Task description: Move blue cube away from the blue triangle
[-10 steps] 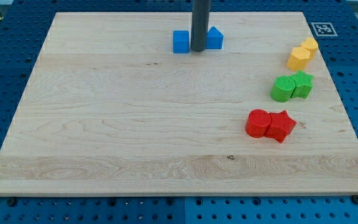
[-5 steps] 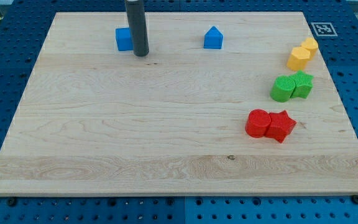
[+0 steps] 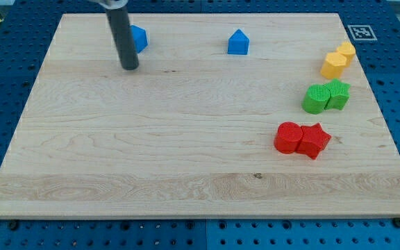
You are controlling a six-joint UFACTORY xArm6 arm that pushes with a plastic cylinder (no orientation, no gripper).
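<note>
The blue cube [image 3: 138,37] sits near the board's top edge, left of the middle, partly hidden by my rod. The blue triangle [image 3: 238,42] sits well to its right, near the top edge at the middle. My tip [image 3: 129,67] rests on the board just below and slightly left of the blue cube, apart from it.
On the view's right stand a pair of yellow blocks [image 3: 337,60], a pair of green blocks [image 3: 326,96] and a pair of red blocks [image 3: 301,139]. The wooden board [image 3: 186,173] lies on a blue perforated table. A marker tag [image 3: 360,32] is at the top right.
The blue cube was pushed left, away from the blue triangle. My tip then moved further left and down, coming off the cube. The triangle stayed put.
</note>
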